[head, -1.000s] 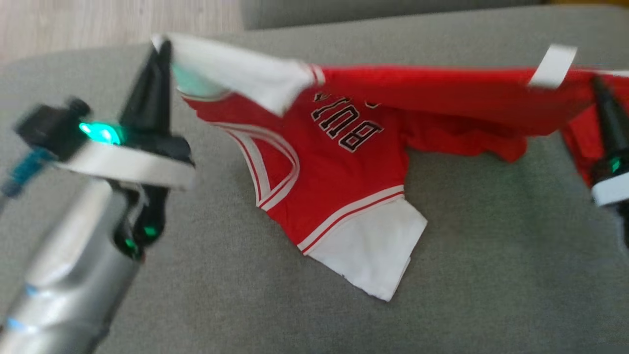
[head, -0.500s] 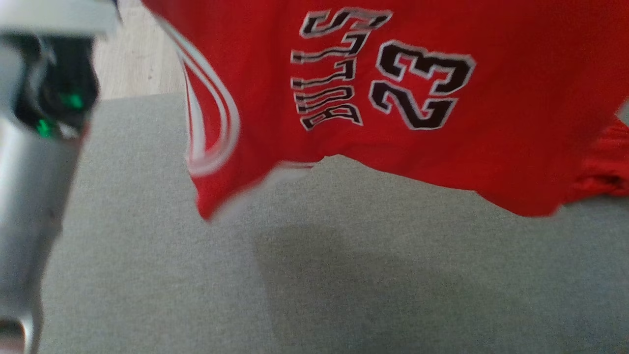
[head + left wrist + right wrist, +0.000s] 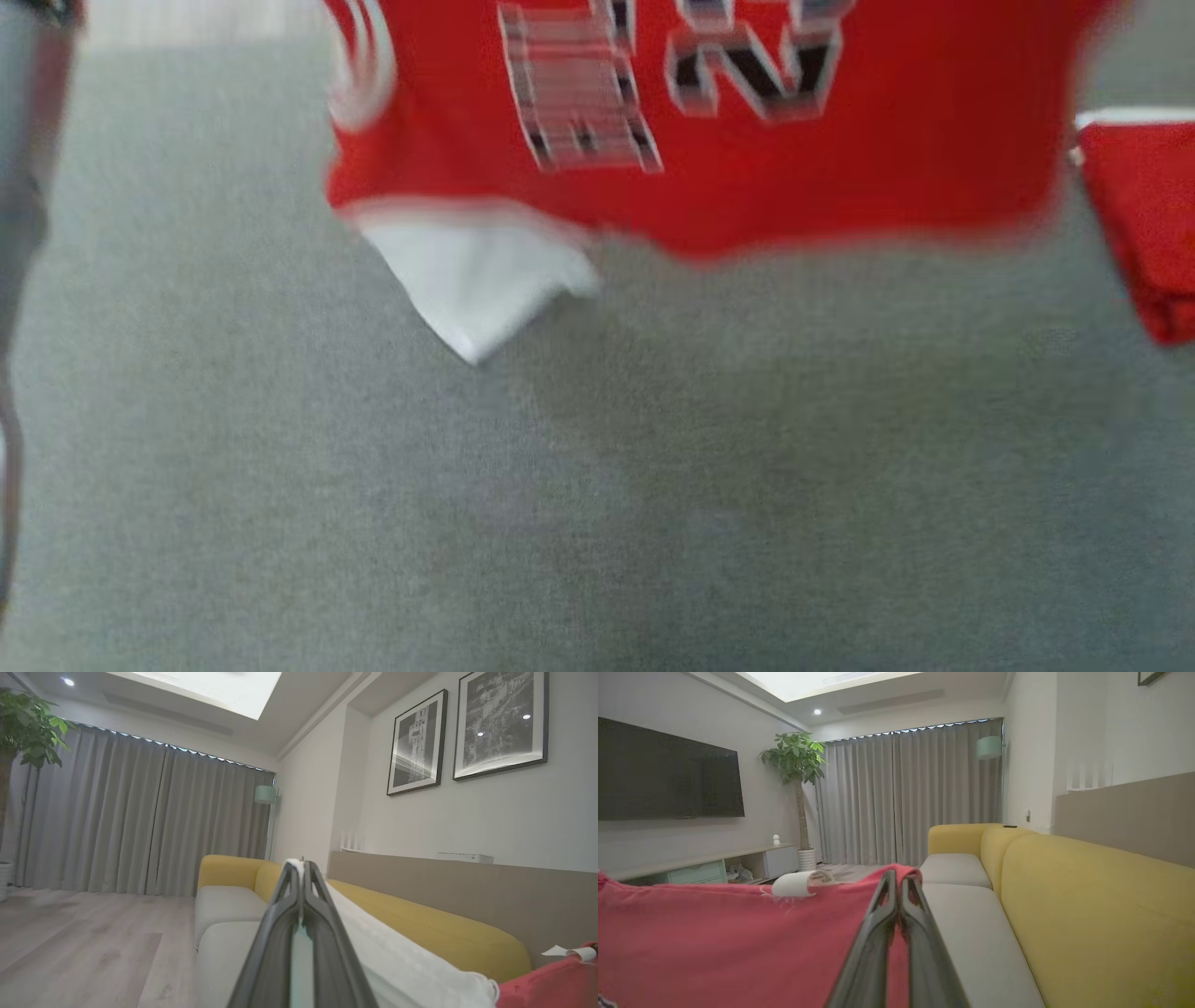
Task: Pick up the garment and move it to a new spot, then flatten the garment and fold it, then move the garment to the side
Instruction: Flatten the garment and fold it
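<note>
Garment (image 3: 747,187) raised higher, edges pinched between left fingers (image 3: 280,905), right fingers (image 3: 880,914)

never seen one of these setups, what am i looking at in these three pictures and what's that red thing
It is a two-armed robot on wheels. The blurry picture comes from a camera on its head, looking down at a grey sofa seat. The other two come from wrist cameras, each looking along that arm's two dark fingers. The red thing is a basketball jersey, hanging over the seat. The left gripper is shut on its white sleeve; the right gripper is shut on a red edge.
</note>
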Controlling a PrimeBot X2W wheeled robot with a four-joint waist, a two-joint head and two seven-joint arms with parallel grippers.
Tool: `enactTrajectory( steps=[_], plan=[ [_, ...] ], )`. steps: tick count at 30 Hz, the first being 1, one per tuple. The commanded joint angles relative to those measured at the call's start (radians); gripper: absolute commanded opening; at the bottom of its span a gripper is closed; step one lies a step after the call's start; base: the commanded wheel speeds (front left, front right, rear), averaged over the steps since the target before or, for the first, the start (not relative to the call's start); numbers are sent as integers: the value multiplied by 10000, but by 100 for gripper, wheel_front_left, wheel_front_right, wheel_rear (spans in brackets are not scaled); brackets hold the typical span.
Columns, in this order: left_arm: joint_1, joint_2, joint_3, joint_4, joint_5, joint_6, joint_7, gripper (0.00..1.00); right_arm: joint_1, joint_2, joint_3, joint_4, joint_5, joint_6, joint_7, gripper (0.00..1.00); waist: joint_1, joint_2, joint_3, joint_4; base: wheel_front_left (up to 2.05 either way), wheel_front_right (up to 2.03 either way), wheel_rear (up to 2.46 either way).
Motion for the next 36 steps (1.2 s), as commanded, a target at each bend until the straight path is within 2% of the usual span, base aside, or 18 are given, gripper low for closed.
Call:
enactTrajectory(
  steps=[1,5,9,14,19,25,31,36],
  plan=[
    [-1237,300,264,-6,307,-111,-445,0,-795,68,34,88,-375,-7,-384,0,-3,0,1255,201,0,0,0],
    [-2490,109,107,678,818,-205,-1665,0,-2080,207,40,956,-1158,-7,-1492,0,-3,0,2006,380,0,0,0],
    [-2888,-13,-115,697,655,-236,-2148,0,-2635,128,195,1630,-1537,-7,-2134,0,-3,0,2345,597,0,0,0],
    [-1959,350,-774,140,-91,-240,-2258,0,-2326,-108,695,2117,-1484,-7,-2454,0,-3,0,2687,799,0,0,0],
    [-528,648,-953,-377,-656,-241,-2286,0,-1520,-281,1308,2334,-1465,-7,-2655,0,-3,0,2728,851,0,0,0],
    [2724,1013,-801,-1660,-821,-242,-2292,0,487,-370,1468,2349,-965,-7,-2831,0,-3,0,2133,741,0,0,0],
    [6555,1443,-481,-2536,-328,-216,-2293,0,3586,-557,1345,1250,-374,-7,-2843,0,-3,0,1155,510,0,0,0],
    [9281,1242,-30,-3103,-157,149,-2293,0,6098,-916,1168,428,51,-7,-2845,0,-3,0,465,384,0,0,0]
  ],
)
